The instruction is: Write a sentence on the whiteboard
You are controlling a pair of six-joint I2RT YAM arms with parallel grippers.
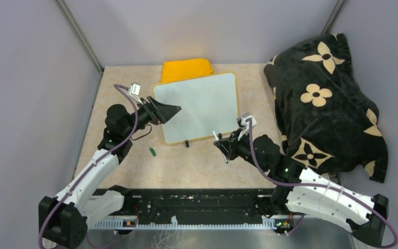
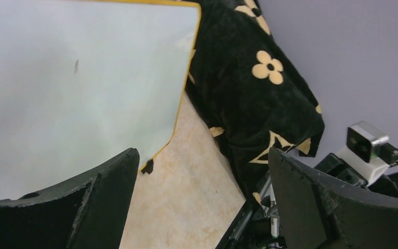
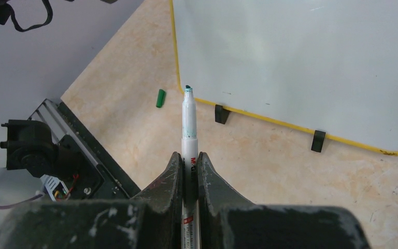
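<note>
**Tally of things in view**

One flat white whiteboard with a yellow rim (image 1: 197, 106) is counted, with two small black clips (image 3: 221, 114) (image 3: 318, 140) on its edge. One white green-tipped marker (image 3: 188, 122), one small green cap (image 1: 153, 152), one folded yellow cloth (image 1: 185, 69) and one black flower-patterned blanket (image 1: 321, 104) are seen.

The whiteboard (image 1: 202, 104) lay mid-table, a folded cloth (image 1: 185, 69) behind it, a blanket (image 1: 324, 104) to its right; the cap (image 1: 153, 152) and my marker (image 3: 188, 124) were before its near edge.
</note>
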